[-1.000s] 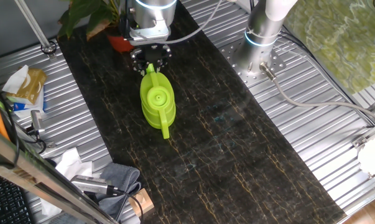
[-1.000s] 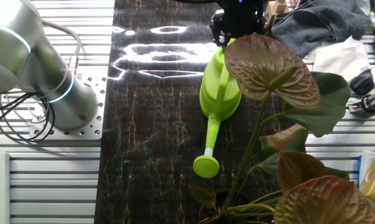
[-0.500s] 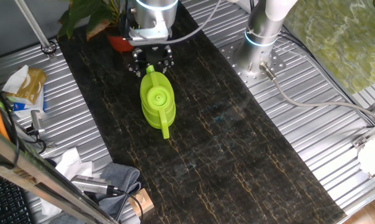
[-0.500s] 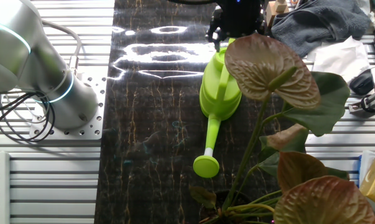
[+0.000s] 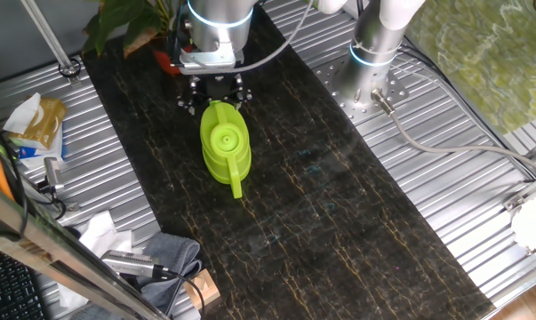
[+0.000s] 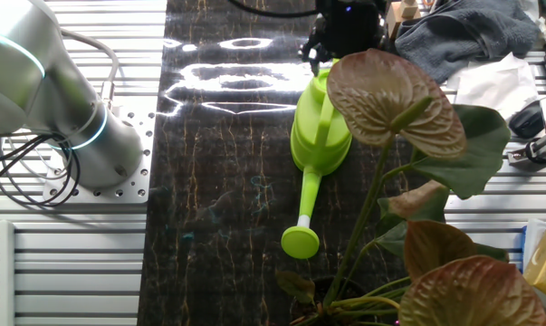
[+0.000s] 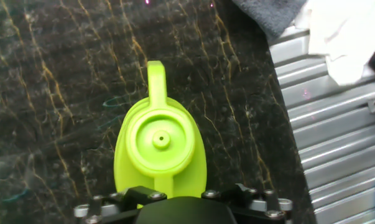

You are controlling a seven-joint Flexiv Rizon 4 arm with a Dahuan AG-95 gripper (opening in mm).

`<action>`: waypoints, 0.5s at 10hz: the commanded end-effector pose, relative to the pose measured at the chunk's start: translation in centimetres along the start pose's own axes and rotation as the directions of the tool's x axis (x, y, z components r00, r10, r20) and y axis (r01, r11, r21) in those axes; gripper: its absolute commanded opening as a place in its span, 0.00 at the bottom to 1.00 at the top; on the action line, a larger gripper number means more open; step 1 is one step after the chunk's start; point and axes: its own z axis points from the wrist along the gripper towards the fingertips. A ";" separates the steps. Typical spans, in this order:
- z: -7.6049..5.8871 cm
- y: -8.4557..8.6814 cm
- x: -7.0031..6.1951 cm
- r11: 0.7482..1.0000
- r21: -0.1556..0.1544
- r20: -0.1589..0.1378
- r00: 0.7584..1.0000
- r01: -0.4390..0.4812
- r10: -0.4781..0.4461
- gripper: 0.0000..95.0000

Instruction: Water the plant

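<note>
The lime-green watering can point(image 5: 224, 149) stands upright on the dark marbled mat point(image 5: 339, 222), between the plant point(image 6: 408, 181) and the far clutter. Its long axis runs along the mat: the spout point(image 6: 301, 222) points toward the plant's orange-red pot point(image 5: 167, 60), the rose head point(image 6: 300, 242) stopping just short of the pot, and the handle point(image 7: 155, 79) lies at the opposite end. The gripper point(image 5: 212, 89) hangs above the spout end of the can's body, on the plant side, apart from it; the hand view looks straight down on the round lid point(image 7: 160, 139) with the handle extending away from the camera. The jaws appear spread and hold nothing, though the fingertips themselves are cut off at the lower edge of the hand view, so the exact opening cannot be told. In judgement, the coming move turns on this: the handle lies beyond the lid, away from the plant, so the gripper must travel along the can's axis to reach it and close across it. No brand, label or legible writing shows on the can, mat or pot.
</note>
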 end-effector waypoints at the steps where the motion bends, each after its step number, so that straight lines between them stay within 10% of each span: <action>1: 0.5 -0.2 0.0 0.999 0.006 -0.013 0.999 0.038 -0.038 0.80; 5: 1.2 -0.2 0.1 1.000 0.007 -0.013 1.000 0.017 -0.017 0.80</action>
